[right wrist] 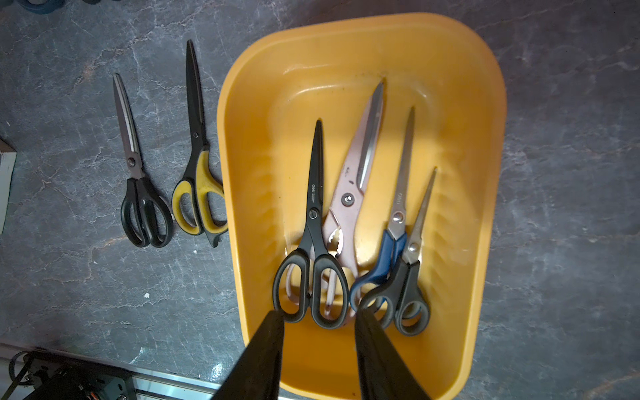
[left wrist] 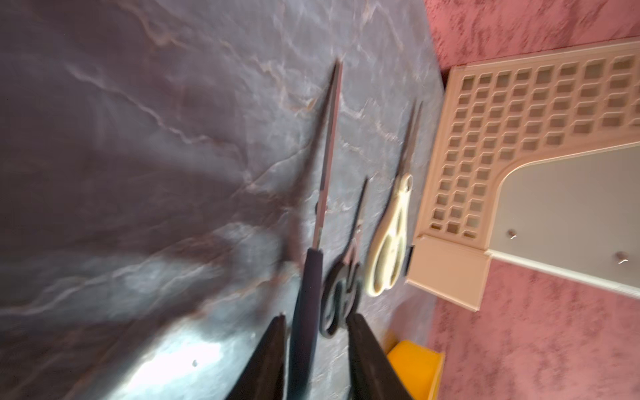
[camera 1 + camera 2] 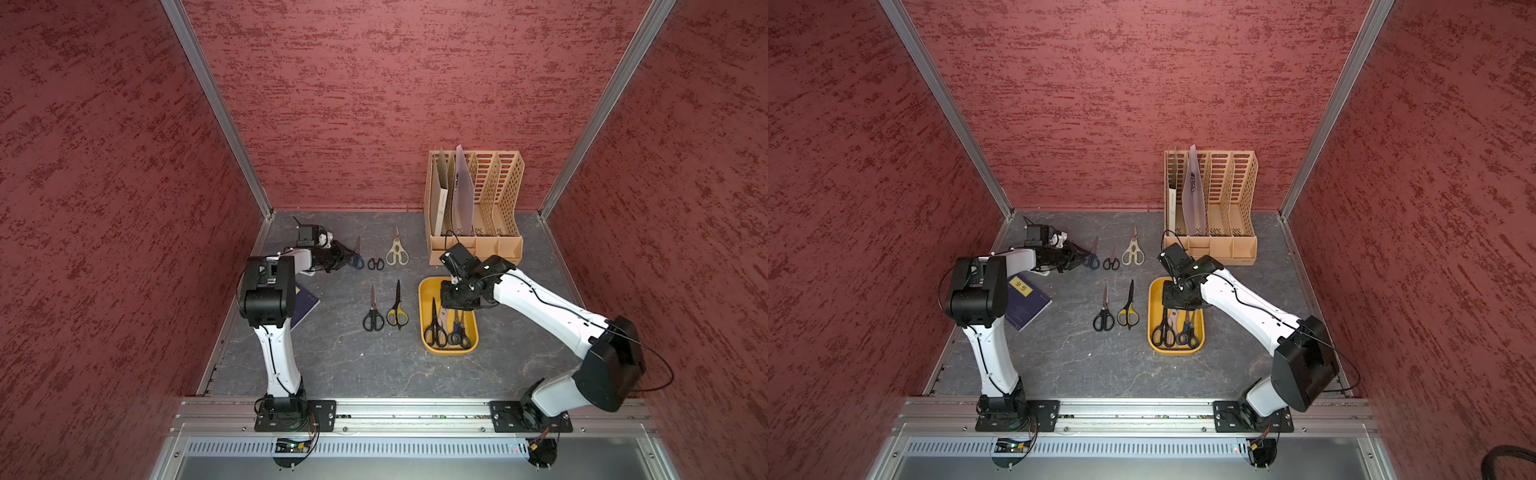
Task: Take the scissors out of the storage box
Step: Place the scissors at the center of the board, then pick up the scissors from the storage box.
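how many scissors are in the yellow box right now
4. In the storage box: a black-handled pair lying over a beige pair, a blue-handled pair beside them, and a small dark-handled pair overlapping the blue handles. Another could hide beneath, but none shows.

on the grey bench [image 3: 332, 365] we see five pairs in two rows: a blue-handled pair [image 3: 357, 262] at the left arm's [image 3: 272, 291] jaws, a small black pair [image 3: 375, 263], a cream pair [image 3: 397, 252]; nearer, a black pair [image 3: 372, 318] and a yellow-black pair [image 3: 397, 311]. the right arm [image 3: 540, 303] hangs over the yellow storage box [image 3: 449, 351], which holds more scissors [image 3: 434, 330].
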You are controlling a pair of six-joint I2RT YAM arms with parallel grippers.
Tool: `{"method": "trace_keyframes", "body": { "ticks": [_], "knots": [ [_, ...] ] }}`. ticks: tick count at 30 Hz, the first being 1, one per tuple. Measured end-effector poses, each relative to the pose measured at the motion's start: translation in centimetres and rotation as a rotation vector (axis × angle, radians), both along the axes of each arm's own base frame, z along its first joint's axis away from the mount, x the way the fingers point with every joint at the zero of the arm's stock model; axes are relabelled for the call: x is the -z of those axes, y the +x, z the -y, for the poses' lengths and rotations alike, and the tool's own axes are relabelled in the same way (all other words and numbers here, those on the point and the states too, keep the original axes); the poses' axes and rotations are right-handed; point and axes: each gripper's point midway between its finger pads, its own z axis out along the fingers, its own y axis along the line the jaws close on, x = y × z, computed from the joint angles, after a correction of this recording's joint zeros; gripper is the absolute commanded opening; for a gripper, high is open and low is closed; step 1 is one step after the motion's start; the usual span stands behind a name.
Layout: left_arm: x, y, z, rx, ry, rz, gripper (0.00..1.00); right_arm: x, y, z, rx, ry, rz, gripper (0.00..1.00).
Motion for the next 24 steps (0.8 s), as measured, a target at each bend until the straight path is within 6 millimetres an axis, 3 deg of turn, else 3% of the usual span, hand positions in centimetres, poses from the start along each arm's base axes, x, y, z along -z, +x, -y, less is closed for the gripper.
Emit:
{"method": "trace_keyframes", "body": {
  "ticks": [2, 8, 17, 21, 24],
  "knots": [
    [0.4, -0.4, -0.2, 0.001, 0.019, -0.017, 0.54, 0.0, 0.0, 0.0, 0.0, -0.001, -0.001, 0.39],
    [0.7, -0.7, -0.5, 0.006, 0.046, -0.037, 0.68, 0.0, 0.0, 0.0, 0.0, -0.001, -0.002, 0.39],
    [0.1, -1.6, -3.2, -0.047, 0.164, -0.101, 0.79, 0.5, -1.2, 0.4, -0.008, -0.004, -0.038, 0.39],
    [-1.6, -2.9, -3.3, -0.046, 0.23, -0.112, 0.79, 1.8, -3.6, 1.4, -0.015, 0.004, -0.091, 0.38],
    [-4.6, -3.8, -1.8, -0.018, 0.269, -0.062, 0.79, 2.9, -4.9, 1.7, -0.023, 0.009, -0.138, 0.36]
  ]
}}
